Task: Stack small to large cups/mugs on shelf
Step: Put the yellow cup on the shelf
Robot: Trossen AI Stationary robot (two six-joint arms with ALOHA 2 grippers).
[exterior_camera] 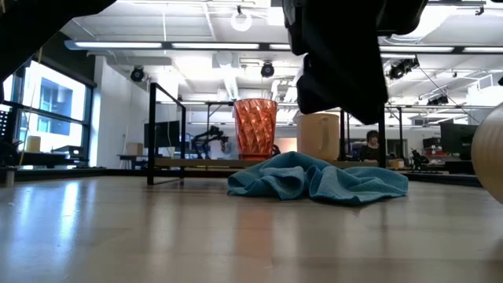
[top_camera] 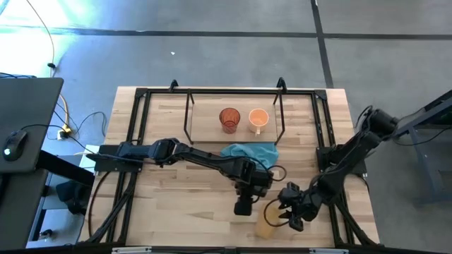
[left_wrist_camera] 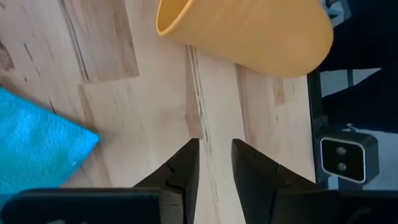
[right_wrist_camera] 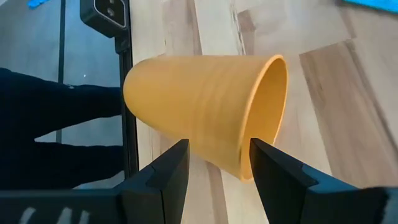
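The amber-brown cup point(right_wrist_camera: 199, 112) lies on its side on the table near the near edge, also seen in the high view point(top_camera: 267, 220) and the left wrist view point(left_wrist_camera: 249, 31). My right gripper point(right_wrist_camera: 217, 165) is open, its fingers flanking the cup's wall near the rim. My left gripper point(left_wrist_camera: 216, 158) hovers just left of the cup point(top_camera: 244, 204), empty, fingers a little apart. The red ribbed cup point(top_camera: 229, 120) and the light orange mug point(top_camera: 258, 120) stand upright on the shelf's board point(top_camera: 205, 123). My right gripper comes at the amber-brown cup at a downward slant from the table's right, one finger point(right_wrist_camera: 171, 165) on each side of the wall just behind the rim point(right_wrist_camera: 249, 155). I cannot tell whether the fingers touch it. The cup lies on its side on the table.
A crumpled teal cloth point(top_camera: 251, 151) lies between the shelf and the grippers, also in the low view point(exterior_camera: 314, 179). The shelf's thin black frame point(top_camera: 189, 113) rises around the two cups. The table's black rails point(top_camera: 138, 113) run along its edges. Bare wood point(top_camera: 183, 197) shows left of the grippers.
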